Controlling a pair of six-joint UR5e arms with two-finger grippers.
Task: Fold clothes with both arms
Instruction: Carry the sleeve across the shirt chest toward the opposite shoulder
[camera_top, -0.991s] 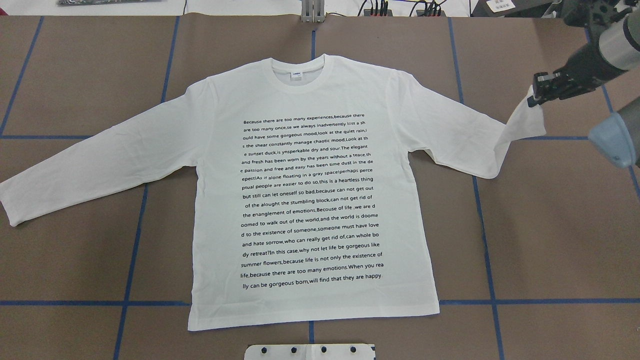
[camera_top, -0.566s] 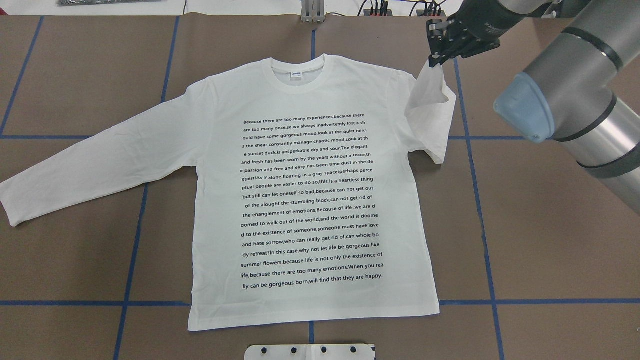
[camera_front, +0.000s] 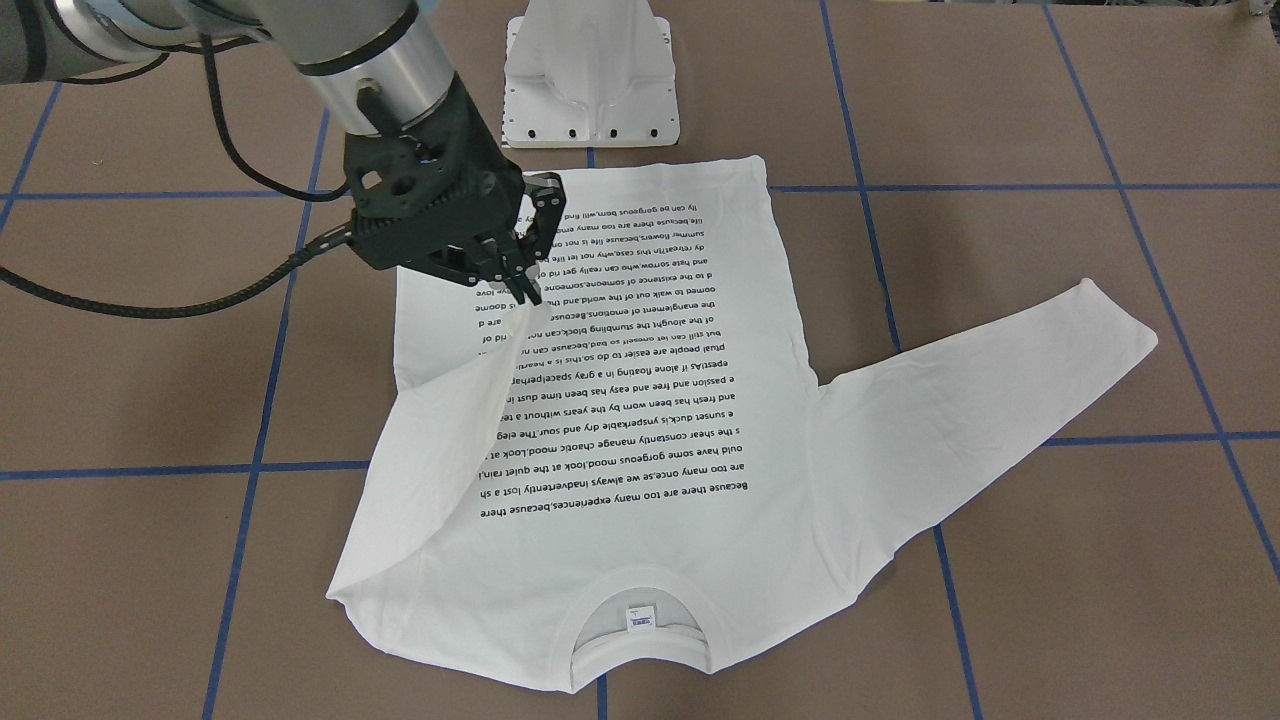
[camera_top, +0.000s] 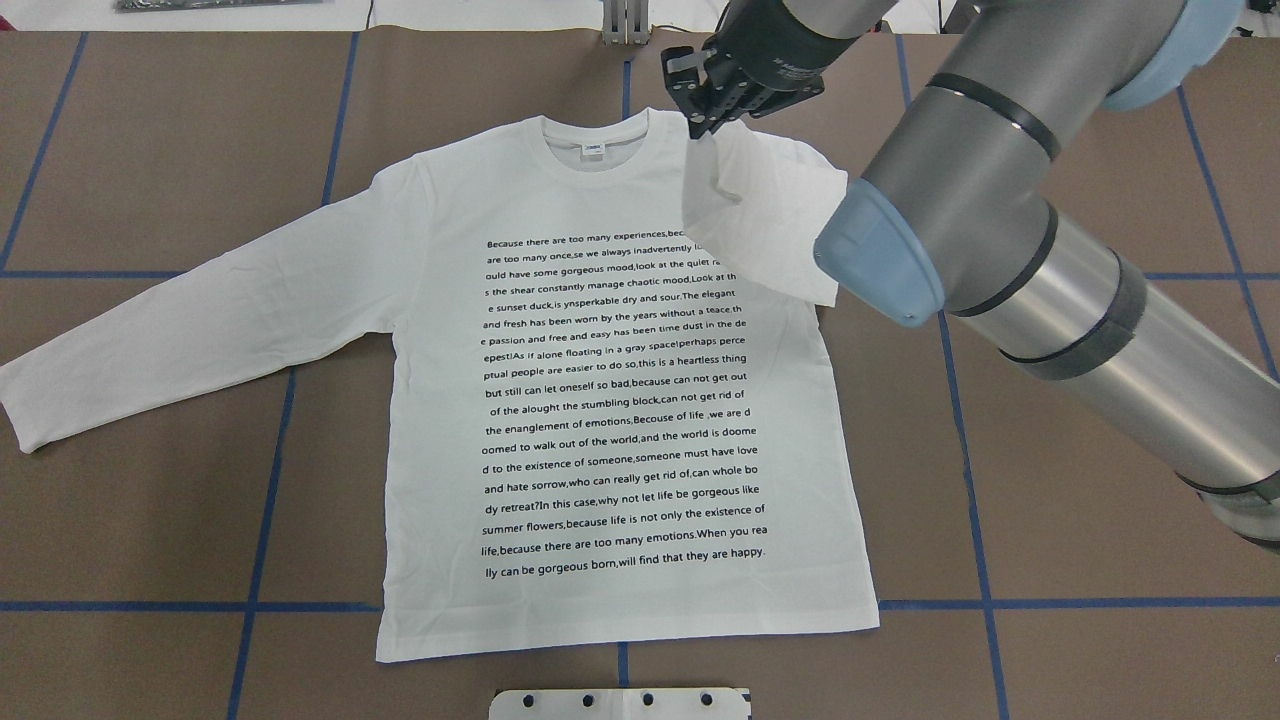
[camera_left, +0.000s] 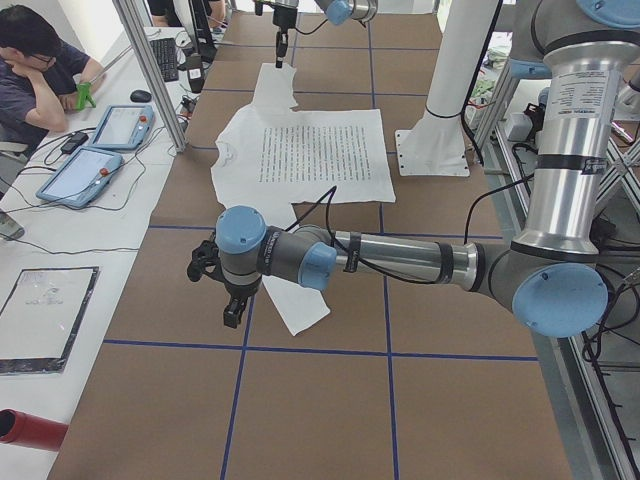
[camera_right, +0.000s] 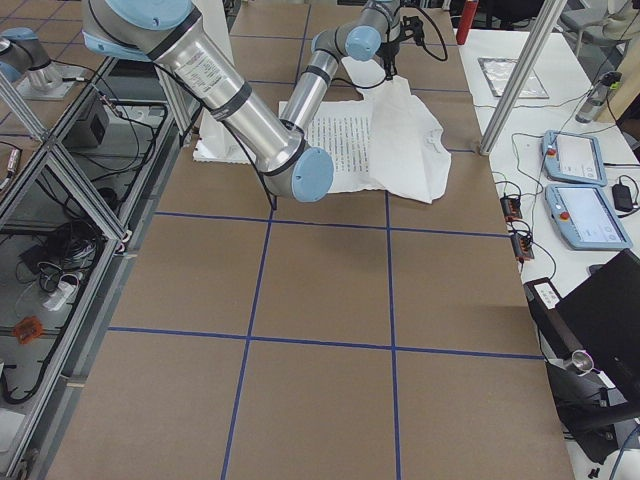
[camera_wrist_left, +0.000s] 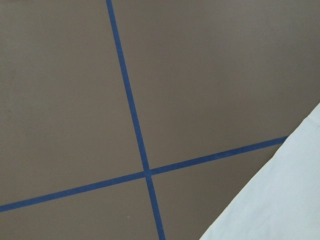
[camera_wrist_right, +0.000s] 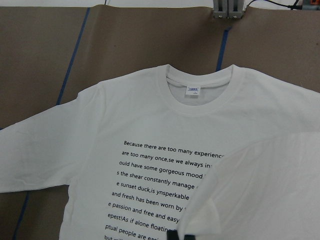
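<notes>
The clothes are one white long-sleeved shirt (camera_top: 620, 400) with black text, lying flat and face up, collar (camera_top: 597, 150) away from the robot. My right gripper (camera_top: 703, 115) is shut on the cuff of one sleeve (camera_top: 760, 220) and holds it lifted above the chest, beside the collar. In the front-facing view the sleeve (camera_front: 450, 420) hangs from that gripper (camera_front: 522, 288) across the text. The other sleeve (camera_top: 180, 330) lies stretched out flat. My left gripper (camera_left: 232, 308) shows only in the exterior left view, low beside that sleeve's cuff (camera_left: 305, 305); I cannot tell whether it is open or shut.
Blue tape lines (camera_top: 265, 500) cross the brown table. The white pedestal base (camera_front: 592, 70) stands at the shirt's hem. The right arm's elbow (camera_top: 1000, 220) hangs over the table's right half. A seated person (camera_left: 40, 70) and tablets (camera_left: 120, 125) are at a side desk.
The right gripper has swung left from the table's right edge to above the chest beside the collar, carrying the cuff so the sleeve now folds over the chest. The rest of the shirt has not moved.
</notes>
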